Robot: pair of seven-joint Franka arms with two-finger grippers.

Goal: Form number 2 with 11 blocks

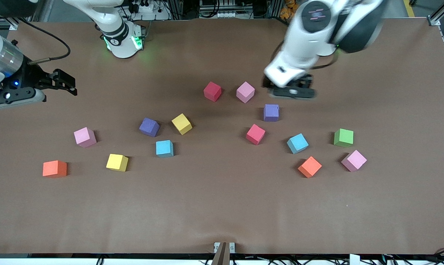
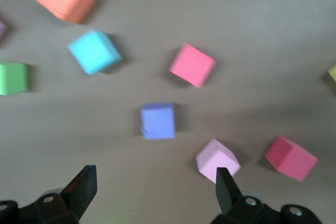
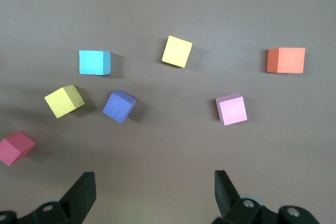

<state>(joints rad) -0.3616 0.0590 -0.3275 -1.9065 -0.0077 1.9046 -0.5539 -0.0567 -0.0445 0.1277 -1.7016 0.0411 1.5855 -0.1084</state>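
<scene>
on the brown table [image 1: 222, 213] you see the blocks lying loose and apart, no number 2 formed yet. take the yellow block [image 1: 181, 123] near the middle as the clock centre in the front view: a purple block [image 1: 149, 127] is at 9 o'clock just beside it, a light blue block [image 1: 164, 148] at 7 o'clock, a red block [image 1: 212, 91] at 2 o'clock with a pink block [image 1: 245, 92] beside that one. the second purple block [image 1: 271, 112] lies at 3 o'clock. a green cube [image 1: 343, 137] lies toward the left arm's end.

the left gripper [image 1: 293, 89] hangs over the table near the pink block, fingers wide and holding nothing. the right gripper [image 1: 65, 83] waits at its end of the table, also wide and empty.
</scene>
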